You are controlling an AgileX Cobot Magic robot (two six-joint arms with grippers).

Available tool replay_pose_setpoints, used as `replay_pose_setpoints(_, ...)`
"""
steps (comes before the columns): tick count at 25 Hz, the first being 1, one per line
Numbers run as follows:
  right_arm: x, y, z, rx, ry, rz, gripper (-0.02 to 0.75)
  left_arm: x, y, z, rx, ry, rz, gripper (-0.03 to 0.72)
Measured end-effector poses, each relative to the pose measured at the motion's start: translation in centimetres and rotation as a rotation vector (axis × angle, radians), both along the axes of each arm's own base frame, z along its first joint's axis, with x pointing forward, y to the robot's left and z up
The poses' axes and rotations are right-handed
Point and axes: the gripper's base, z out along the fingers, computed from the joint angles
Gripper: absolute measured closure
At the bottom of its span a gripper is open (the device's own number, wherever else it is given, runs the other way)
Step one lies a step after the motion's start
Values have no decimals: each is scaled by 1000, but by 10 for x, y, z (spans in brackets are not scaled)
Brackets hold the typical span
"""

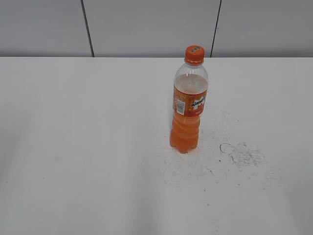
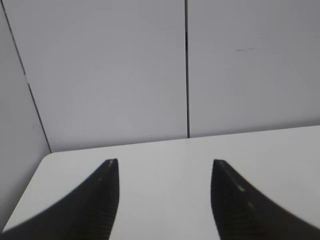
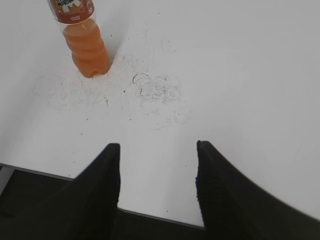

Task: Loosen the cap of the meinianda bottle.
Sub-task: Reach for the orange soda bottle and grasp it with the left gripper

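**Bottle standing alone, both grippers clear of it**

The meinianda bottle [image 1: 190, 105] stands upright on the white table [image 1: 73, 147], right of centre in the exterior view, with the cap [image 1: 194, 54] seated on its neck. Orange drink fills it to about the top of the label. Neither arm appears in the exterior view.

Right gripper [image 3: 157, 150]: fingers spread wide, nothing between them. It hangs over the near edge of the table, camera tilted down at the tabletop. The bottle's lower body [image 3: 86, 47] sits well apart from the fingertips, ahead and to their left; its cap is cut off by the top of the frame. Grey scuff marks [image 3: 155, 90] lie on the table between the bottle and the gripper, just right of the bottle's base.

Left gripper [image 2: 165, 162]: fingers [image 2: 102, 200] likewise wide apart and empty. It points level across a corner of the table toward the grey wall panels [image 2: 100, 70]. The bottle does not show in this view, so its position relative to these fingers cannot be judged, and the gripper's height above the table is uncertain.
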Motion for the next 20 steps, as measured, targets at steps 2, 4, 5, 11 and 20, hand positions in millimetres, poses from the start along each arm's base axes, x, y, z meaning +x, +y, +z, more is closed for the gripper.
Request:
replay_pose_setpoints(2,0,0,0,0,0,0,371,10,-2,-10,-4,-43,-15,234)
replay_pose_setpoints(4,0,0,0,0,0,0,371,19,-6,-23,-13,-58,-33,234)
replay_pose_setpoints(5,0,0,0,0,0,0,371,24,-7,-29,-11,-52,-41,234)
replay_pose_setpoints(11,0,0,0,0,0,0,371,49,-25,-51,1,28,-129,234)
replay_pose_setpoints(20,0,0,0,1,0,0,371,88,-67,-94,37,156,-274,234)
